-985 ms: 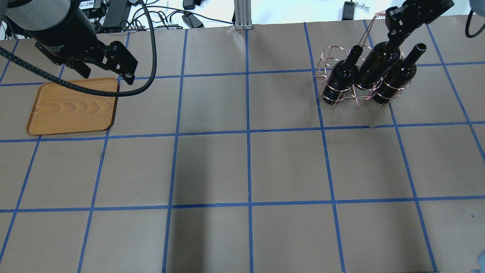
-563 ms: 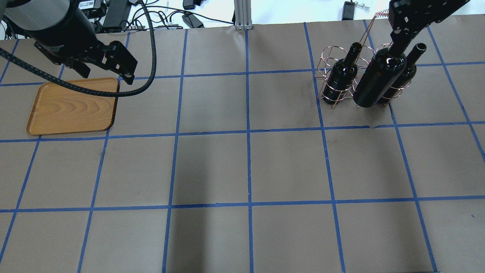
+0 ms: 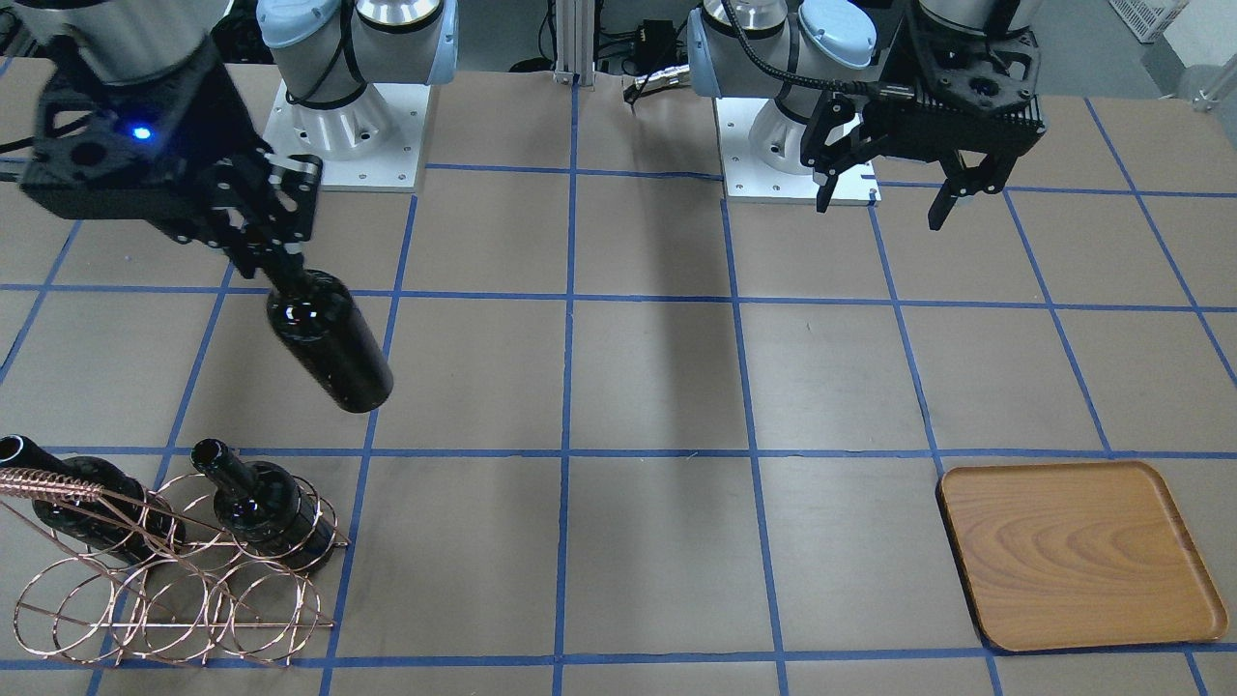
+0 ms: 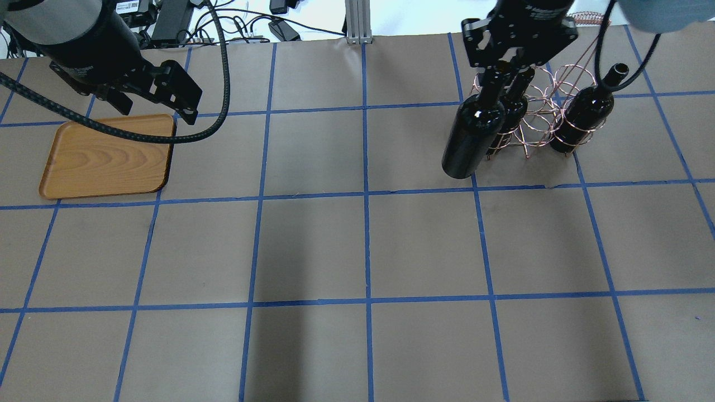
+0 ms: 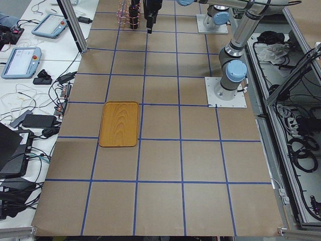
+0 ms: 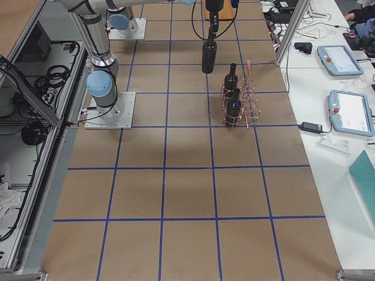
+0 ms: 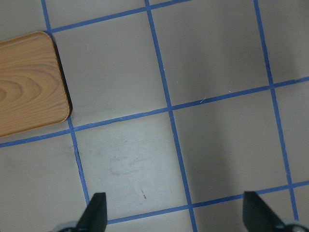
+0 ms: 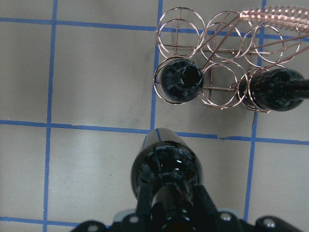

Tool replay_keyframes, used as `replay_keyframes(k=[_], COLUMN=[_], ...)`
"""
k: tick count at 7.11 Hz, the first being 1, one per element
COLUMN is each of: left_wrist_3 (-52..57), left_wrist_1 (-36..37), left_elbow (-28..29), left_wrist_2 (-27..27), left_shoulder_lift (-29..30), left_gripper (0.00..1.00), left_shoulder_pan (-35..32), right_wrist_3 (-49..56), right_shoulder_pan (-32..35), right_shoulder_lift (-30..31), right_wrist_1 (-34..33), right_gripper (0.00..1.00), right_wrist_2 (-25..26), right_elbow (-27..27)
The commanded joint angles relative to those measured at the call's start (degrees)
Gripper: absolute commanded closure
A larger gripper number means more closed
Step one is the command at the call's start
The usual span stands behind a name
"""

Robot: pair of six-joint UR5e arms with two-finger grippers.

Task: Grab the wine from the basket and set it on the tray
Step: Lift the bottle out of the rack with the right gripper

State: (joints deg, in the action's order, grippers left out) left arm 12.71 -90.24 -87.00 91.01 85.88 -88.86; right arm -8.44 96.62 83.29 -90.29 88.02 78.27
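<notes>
My right gripper (image 4: pixel 497 70) is shut on the neck of a near-black wine bottle (image 4: pixel 472 137) and holds it upright in the air, clear of the copper wire basket (image 4: pixel 539 111) and to its left. It also shows in the front view (image 3: pixel 330 343) and the right wrist view (image 8: pixel 164 169). Two more bottles (image 8: pixel 181 79) (image 8: pixel 275 89) stand in the basket (image 3: pixel 174 590). The wooden tray (image 4: pixel 106 156) lies empty at the far left. My left gripper (image 4: pixel 159 109) is open and empty, hovering by the tray's near right corner (image 7: pixel 26 84).
The table is brown paper with a blue tape grid. Cables and power bricks (image 4: pixel 167 22) lie past the far edge. A metal post (image 4: pixel 357 22) stands at the far middle. The basket's coiled handle (image 3: pixel 58 483) sticks up over its bottles.
My right gripper has lifted the middle bottle out of the basket and carried it leftward in the overhead view. The left arm has not moved.
</notes>
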Motion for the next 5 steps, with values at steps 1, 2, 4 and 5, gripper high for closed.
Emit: replay_keyframes(k=[1, 2, 4, 5], left_wrist_3=[0.21, 0.12, 0.38, 0.38], left_wrist_1=[-0.37, -0.37, -0.46, -0.55], left_elbow=[0.16, 0.07, 0.07, -0.02], left_wrist_2=[0.13, 0.04, 0.13, 0.13], left_shoulder_lift=[-0.27, -0.36, -0.63, -0.63], left_gripper=[0.0, 0.0, 0.0, 0.0], left_shoulder_pan=[0.61, 0.27, 0.62, 0.62], right_wrist_3=[-11.65, -16.3, -22.4, -23.81], right_shoulder_pan=[8.63, 11.89, 16.21, 17.8], right_shoulder_lift=[-4.52, -7.33, -9.98, -10.43], right_wrist_1=[-6.79, -10.39, -12.8, -12.71], right_gripper=[1.0, 1.0, 1.0, 1.0], right_wrist_2=[0.22, 0.83, 1.44, 2.49], right_elbow=[0.48, 0.48, 0.48, 0.57])
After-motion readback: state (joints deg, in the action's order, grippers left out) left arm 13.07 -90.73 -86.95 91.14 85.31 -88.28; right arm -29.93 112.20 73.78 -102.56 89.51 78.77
